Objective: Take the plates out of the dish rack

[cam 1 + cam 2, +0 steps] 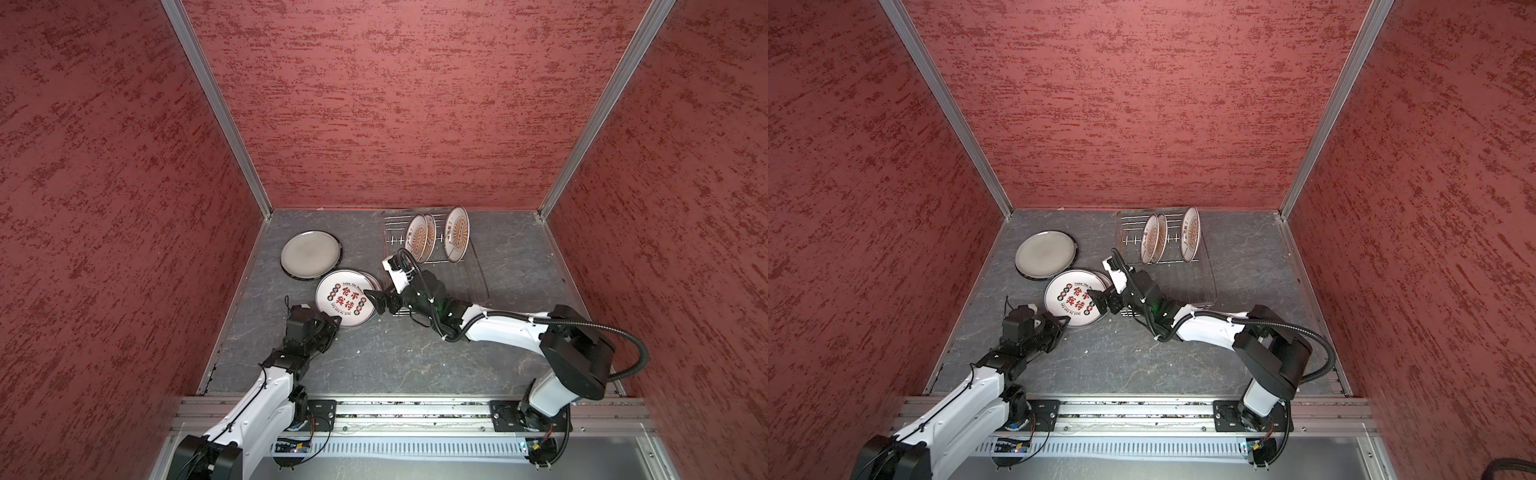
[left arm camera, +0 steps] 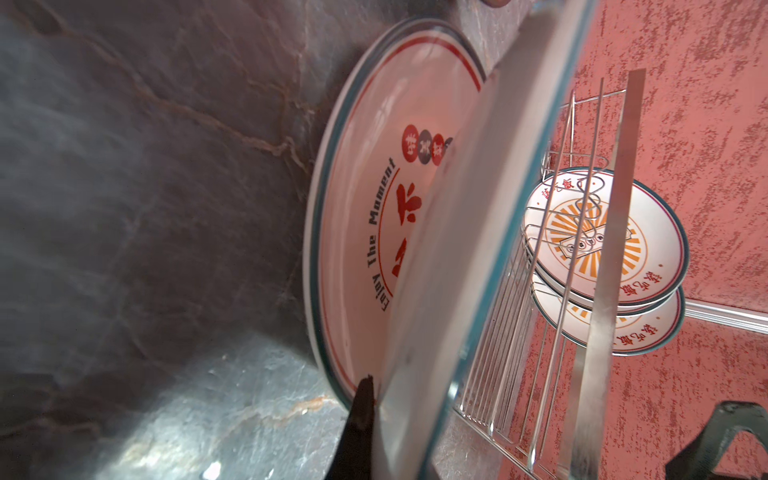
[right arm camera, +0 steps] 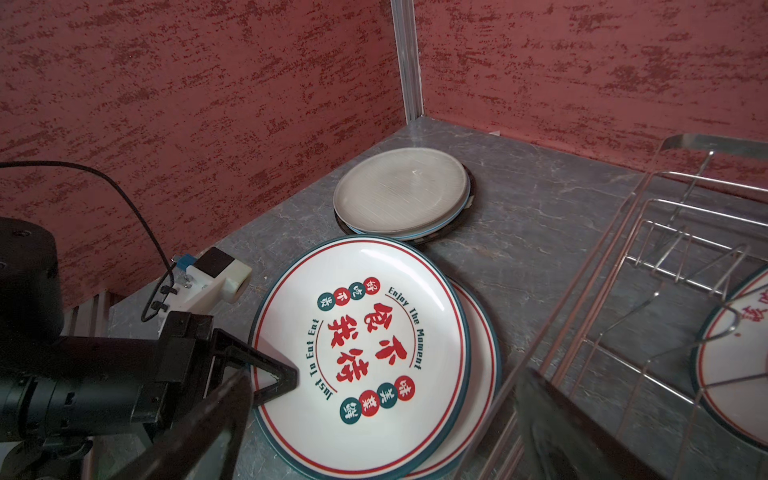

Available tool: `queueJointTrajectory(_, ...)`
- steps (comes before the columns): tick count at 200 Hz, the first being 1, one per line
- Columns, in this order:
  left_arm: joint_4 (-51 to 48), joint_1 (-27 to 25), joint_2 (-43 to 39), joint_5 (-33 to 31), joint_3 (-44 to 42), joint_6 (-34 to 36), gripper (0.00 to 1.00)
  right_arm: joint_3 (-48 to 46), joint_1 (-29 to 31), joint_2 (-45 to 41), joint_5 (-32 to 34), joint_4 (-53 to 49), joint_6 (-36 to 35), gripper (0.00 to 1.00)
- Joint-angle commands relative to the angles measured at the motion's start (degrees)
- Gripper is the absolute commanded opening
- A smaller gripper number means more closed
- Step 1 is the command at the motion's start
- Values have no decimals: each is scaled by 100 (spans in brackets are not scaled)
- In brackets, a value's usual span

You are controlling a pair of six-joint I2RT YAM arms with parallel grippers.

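**Fig.** Unloading, 4 of 7 out. Left gripper (image 1: 334, 321) is pinched together on the near-left rim of the top red-character plate (image 1: 343, 297). That plate is held tilted just above its twin (image 3: 478, 332), left of the dish rack (image 1: 1128, 228); a rim grip prob. lets it be set down. Right gripper (image 1: 380, 303) is spread wide and empty, just beside the plate's right rim. Grey plate (image 1: 310, 253) sits far left on a dark-rimmed plate (image 3: 467, 210). Three sunburst plates (image 1: 456, 233) stand upright btw. prongs (image 1: 395, 240) at the rack's far end: white, teal-edged, w/ orange rays.
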Motion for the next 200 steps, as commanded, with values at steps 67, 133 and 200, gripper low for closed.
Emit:
queueJointTrajectory(67, 786, 39, 726, 70, 321, -49, 17, 36, 69, -66, 146, 124, -161, 99)
queueJointTrajectory(133, 632, -10, 578, -207, 295, -67, 44, -3, 89, -64, 150, 183, -207, 99)
queueJointTrajectory(200, 17, -73, -217, -564, 262, 23, 56, -60, 106, -96, 178, 266, -243, 99)
